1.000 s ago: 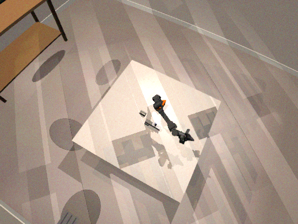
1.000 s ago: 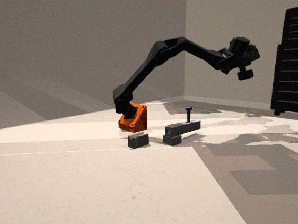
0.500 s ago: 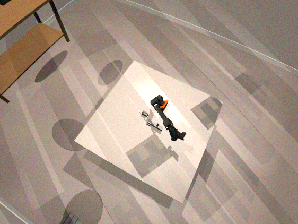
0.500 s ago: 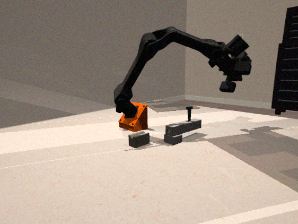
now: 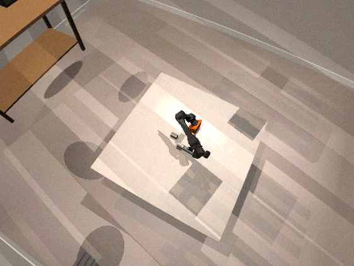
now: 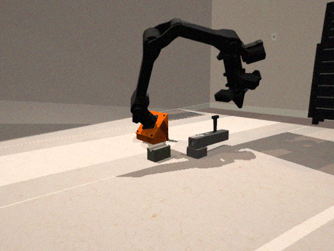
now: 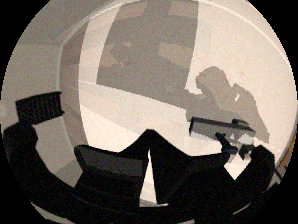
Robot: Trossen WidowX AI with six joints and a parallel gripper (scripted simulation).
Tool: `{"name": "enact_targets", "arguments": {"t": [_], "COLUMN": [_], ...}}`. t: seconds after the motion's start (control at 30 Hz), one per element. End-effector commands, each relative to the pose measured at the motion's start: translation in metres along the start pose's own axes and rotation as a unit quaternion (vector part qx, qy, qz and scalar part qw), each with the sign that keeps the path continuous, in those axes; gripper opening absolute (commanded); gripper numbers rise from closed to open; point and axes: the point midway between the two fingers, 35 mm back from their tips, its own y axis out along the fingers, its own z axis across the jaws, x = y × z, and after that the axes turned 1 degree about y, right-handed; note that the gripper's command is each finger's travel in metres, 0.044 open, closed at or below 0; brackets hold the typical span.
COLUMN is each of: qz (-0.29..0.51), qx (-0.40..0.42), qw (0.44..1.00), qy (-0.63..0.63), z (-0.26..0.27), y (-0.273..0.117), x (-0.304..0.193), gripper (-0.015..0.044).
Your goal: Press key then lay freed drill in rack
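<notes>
Orange base (image 6: 157,131), black arm (image 6: 190,31), seemingly dark-grey rack (image 6: 158,153)

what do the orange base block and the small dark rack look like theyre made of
Orange base block: likely painted metal or hard plastic, with flat matte faces and dark bolt dots. Rack: dull dark grey, maybe metal or plastic, with a paler top edge. The look leaves both open.
</notes>
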Motion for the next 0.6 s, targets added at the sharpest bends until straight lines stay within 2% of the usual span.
{"name": "enact_targets", "arguments": {"t": [0.0,0.13,0.57], "qz": [-0.005,-0.006,-0.004], "qx": [-0.127,-0.185,-0.181], "qw": [0.992,0.982,0.983], "qy": [-0.022,-0.04,-0.04], "z": [-0.074,-0.107,-0.105], "y": [-0.025,-0.039,-0.035], "x": [-0.007,-0.011,-0.01], "gripper": [0.0,0.0,0.0]}}
